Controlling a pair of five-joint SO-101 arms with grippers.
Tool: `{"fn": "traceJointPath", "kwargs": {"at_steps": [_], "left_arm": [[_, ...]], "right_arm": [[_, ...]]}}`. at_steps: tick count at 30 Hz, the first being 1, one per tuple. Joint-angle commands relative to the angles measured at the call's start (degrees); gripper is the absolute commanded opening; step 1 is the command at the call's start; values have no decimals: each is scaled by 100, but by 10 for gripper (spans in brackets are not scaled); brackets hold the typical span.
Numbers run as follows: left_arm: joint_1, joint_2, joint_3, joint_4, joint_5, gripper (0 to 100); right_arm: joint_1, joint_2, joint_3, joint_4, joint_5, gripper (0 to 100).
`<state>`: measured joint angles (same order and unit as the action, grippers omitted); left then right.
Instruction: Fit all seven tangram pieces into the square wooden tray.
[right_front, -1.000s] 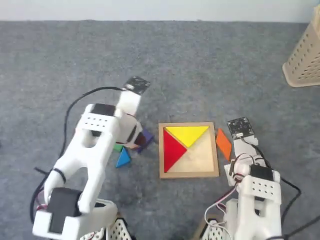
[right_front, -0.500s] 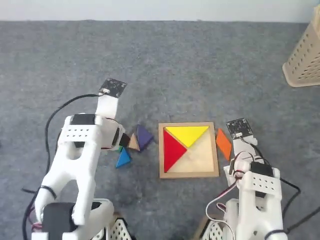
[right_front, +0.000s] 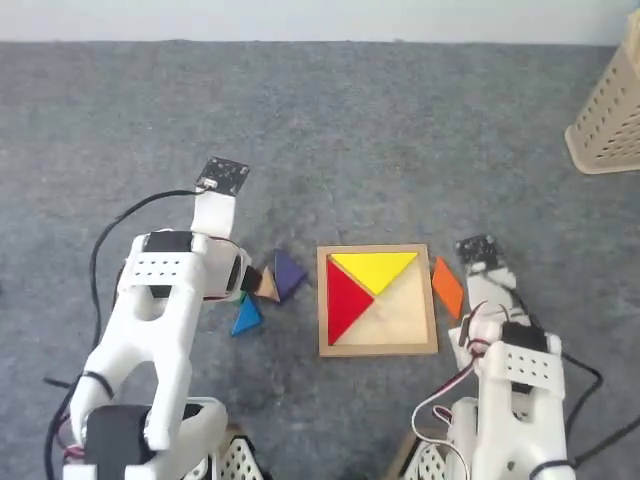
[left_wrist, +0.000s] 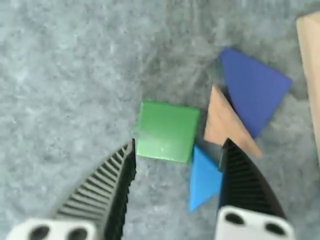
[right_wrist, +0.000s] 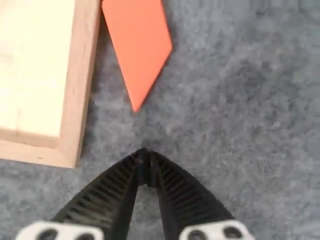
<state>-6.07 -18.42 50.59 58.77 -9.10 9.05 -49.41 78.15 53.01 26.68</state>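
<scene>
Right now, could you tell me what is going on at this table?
Two arms are working on a tangram. The tray holds the yellow triangle and the red triangle; five pieces lie outside it. The left gripper is open above the green square, with the blue triangle, tan triangle and purple triangle close by. The right gripper is shut and empty, on the carpet near the orange piece.

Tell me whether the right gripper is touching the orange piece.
Apart. The right wrist view shows a strip of grey carpet between the shut right gripper and the nearest corner of the orange piece.
</scene>
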Motion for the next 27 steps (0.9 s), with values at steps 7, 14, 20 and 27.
{"fn": "traceJointPath", "kwargs": {"at_steps": [7, 14, 20, 27], "left_arm": [[-642, -255, 110, -598, 176, 259], [-738, -255, 171, -668, 176, 259], [-730, -264, 171, -668, 167, 260], [-730, -264, 171, -668, 158, 260]], "right_arm": [[-927, 1235, -2840, 1534, 70, 119], [-1648, 2545, -3095, 611, 352, 121], [-1455, 3424, -3349, 567, 870, 248], [-1209, 4303, -4097, 558, 888, 286]]}}
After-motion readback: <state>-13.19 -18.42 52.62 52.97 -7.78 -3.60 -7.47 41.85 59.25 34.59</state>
